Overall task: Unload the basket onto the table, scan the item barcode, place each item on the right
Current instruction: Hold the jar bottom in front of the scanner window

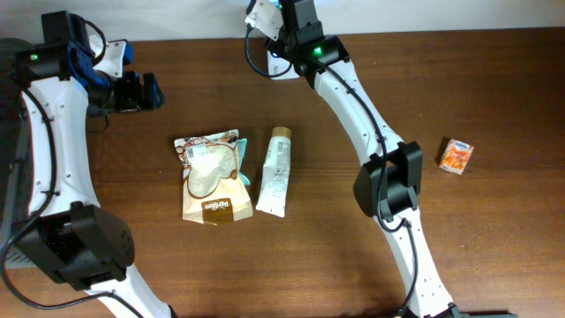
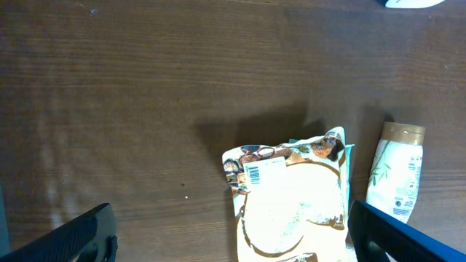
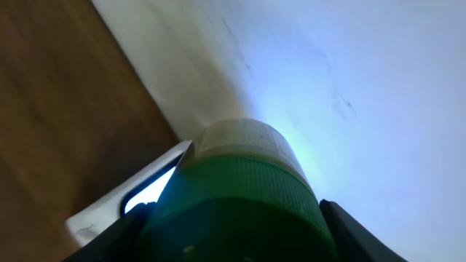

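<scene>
Green-capped bottle, pinched in right gripper at far edge of table. Pouch, barcode sticker uppermost, beside tube; lettering unreadable. Left gripper spread wide.

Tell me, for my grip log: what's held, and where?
Right pincer clamps a green rounded object by its sides; left pincer holds nothing.

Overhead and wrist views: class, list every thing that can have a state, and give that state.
left pincer: open, empty
right pincer: shut on green ribbed round item
green ribbed round item: gripped, identity unclear
beige printed snack pouch: lying flat, barcode label up
white plastic tube with tan cap: lying flat, cap on
small orange cardboard box: lying flat, closed
</scene>
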### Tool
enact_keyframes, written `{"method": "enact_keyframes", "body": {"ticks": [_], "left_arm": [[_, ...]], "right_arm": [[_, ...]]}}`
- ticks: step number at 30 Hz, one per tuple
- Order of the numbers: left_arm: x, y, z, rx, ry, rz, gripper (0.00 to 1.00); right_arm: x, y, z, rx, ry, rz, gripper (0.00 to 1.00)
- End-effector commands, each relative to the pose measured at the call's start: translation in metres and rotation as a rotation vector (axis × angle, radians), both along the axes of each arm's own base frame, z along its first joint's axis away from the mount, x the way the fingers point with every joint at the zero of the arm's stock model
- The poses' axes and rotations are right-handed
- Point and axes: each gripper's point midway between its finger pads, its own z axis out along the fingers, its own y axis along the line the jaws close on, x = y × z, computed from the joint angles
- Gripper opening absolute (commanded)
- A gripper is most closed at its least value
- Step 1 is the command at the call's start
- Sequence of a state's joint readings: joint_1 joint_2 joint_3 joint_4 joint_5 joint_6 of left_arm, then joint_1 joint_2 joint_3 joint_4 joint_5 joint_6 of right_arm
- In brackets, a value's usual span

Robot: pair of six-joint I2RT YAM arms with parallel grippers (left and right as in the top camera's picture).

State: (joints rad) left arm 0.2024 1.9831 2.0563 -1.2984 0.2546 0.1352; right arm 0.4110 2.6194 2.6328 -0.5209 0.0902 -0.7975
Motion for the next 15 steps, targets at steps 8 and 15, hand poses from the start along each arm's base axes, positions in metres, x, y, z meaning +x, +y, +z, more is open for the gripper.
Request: {"method": "enact_keyframes", "body": {"ticks": [8,15], "left_arm": [[-0.001,-0.003,0.012,0.004,-0.031,-0.021,0.99],[-0.001,-0.003,0.012,0.004,-0.031,-0.021,0.99]], "right_arm": [[0.02,-0.017,0.021,-0.157,-0.164,0.046,0.58],[0.021,-0.02,0.021,-0.158,-0.162,0.041,0.58]]}}
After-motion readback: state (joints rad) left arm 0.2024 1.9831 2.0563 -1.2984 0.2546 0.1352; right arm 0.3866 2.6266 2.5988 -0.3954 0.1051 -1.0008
